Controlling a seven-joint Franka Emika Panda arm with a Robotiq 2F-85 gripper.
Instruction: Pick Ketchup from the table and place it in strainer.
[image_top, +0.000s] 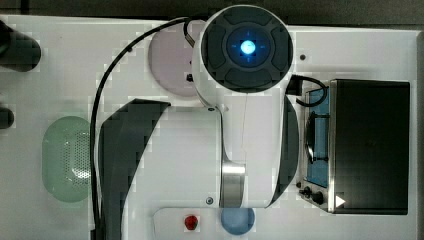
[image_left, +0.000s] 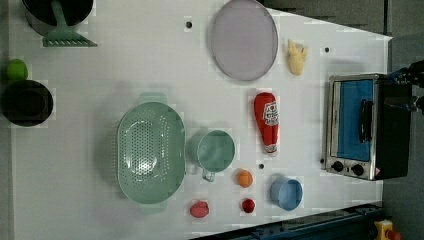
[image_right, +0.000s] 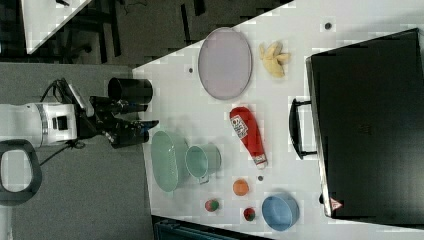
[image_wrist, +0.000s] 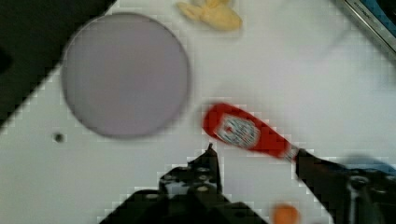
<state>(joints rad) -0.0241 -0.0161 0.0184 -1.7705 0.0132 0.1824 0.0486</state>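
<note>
Still approach only: jaws parted and empty, well above the Ketchup (image_left: 266, 121) lying flat on the desk (image_left: 100, 65) beside the mug; next, descend and straddle its body.

Ketchup (image_left: 266, 121): red squeeze bottle, white label and cap, lying flat on the counter (image_left: 100, 210). Strainer (image_left: 150, 152): pale green perforated oval, upright, empty, well apart from it.
</note>
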